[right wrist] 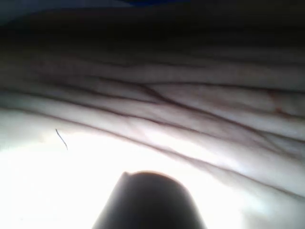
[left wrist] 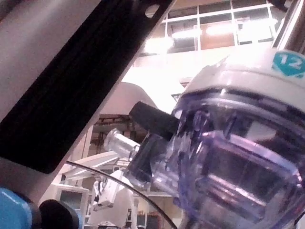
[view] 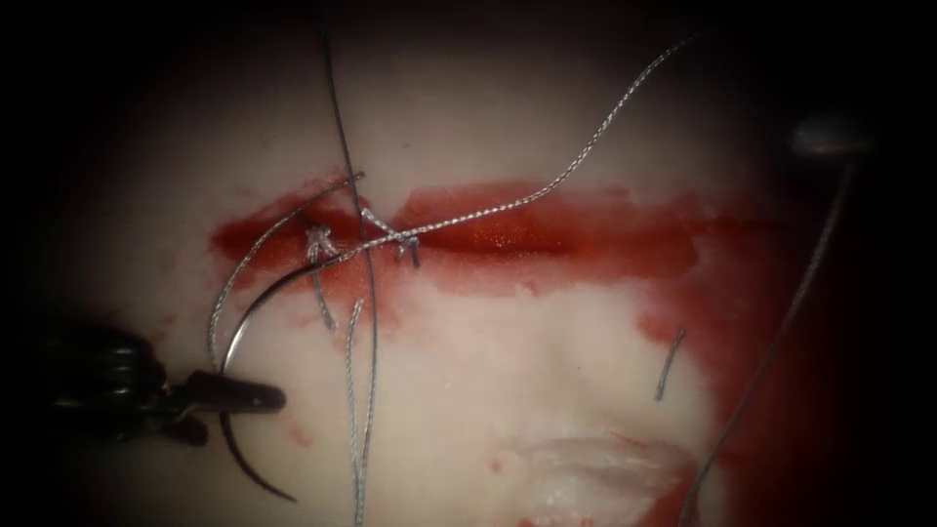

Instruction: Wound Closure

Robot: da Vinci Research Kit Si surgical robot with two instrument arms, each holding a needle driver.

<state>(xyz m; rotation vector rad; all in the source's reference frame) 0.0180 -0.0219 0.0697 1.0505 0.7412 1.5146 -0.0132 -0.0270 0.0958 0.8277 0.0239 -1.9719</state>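
At the lower left of the endoscope view the left tool has its jaws closed on the needle, gripping it at about the middle of its curve. From the grip one limb of the needle sweeps down to a free end near the bottom of the frame, and the other rises to the right toward the cut, which runs as a red band across the middle of the tissue. Whether that upper end enters the tissue cannot be told. The thread leaves the needle's upper end near the knotted stitches at the cut's left part and climbs to the upper right. A cut end of thread lies at lower right, amid red fluid.
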